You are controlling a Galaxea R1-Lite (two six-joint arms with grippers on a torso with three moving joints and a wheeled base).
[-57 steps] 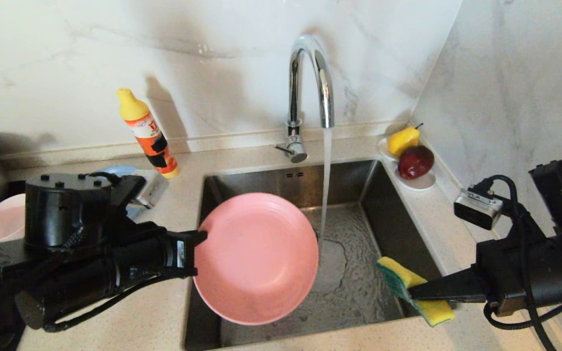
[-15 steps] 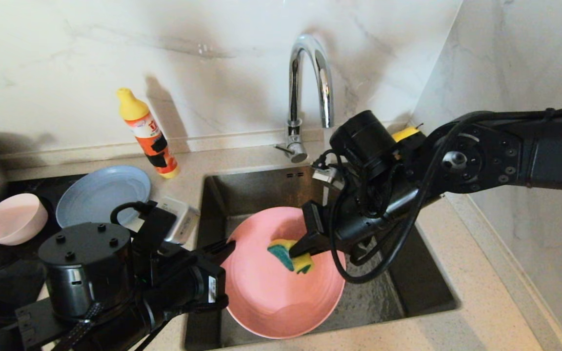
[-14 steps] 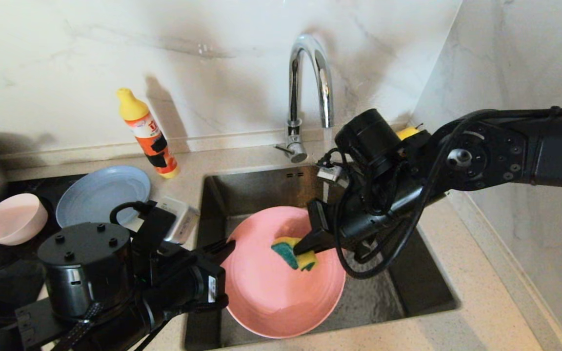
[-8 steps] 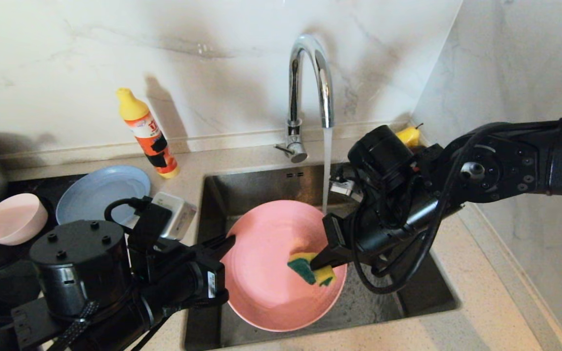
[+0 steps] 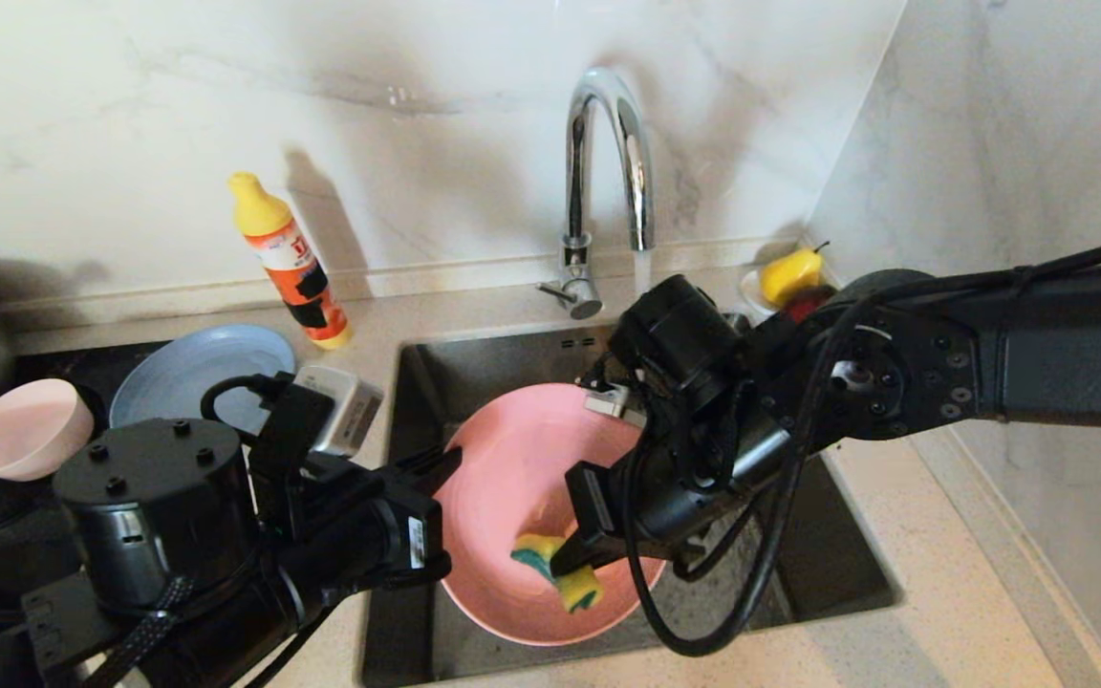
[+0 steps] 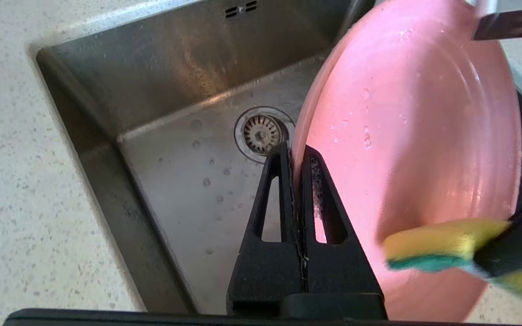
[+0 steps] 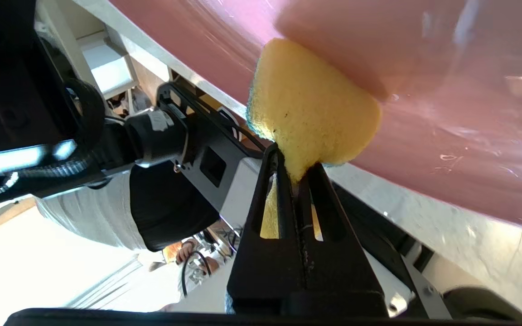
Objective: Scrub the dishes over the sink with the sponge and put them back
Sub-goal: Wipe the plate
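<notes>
at lower centre the salmon-pink plate [image 5: 512, 487] is pinched at its rim by the closed left gripper [image 6: 293, 156] and scrubbed with the sponge [image 5: 555, 573] clamped in the right gripper [image 7: 295, 170]; rinsing is probably called for next.

My left claw [image 6: 296, 156] is matte black, and so is my right claw [image 7: 295, 170]. The large plate [image 5: 512, 478] is salmon pink all over, plain, with no pattern. The sponge [image 5: 555, 573] is yellow with a green layer. The sink [image 5: 799, 535] is brushed grey steel and the faucet [image 5: 608, 162] is shiny chrome. The desk [image 5: 933, 612] is beige with fine speckles. The wall [image 5: 321, 96] is white marble with grey veins. The bottle [image 5: 292, 263] is orange with a yellow cap. The small bowl [image 5: 20, 425] is pale pink, and the other plate [image 5: 178, 377] is grey-blue.
</notes>
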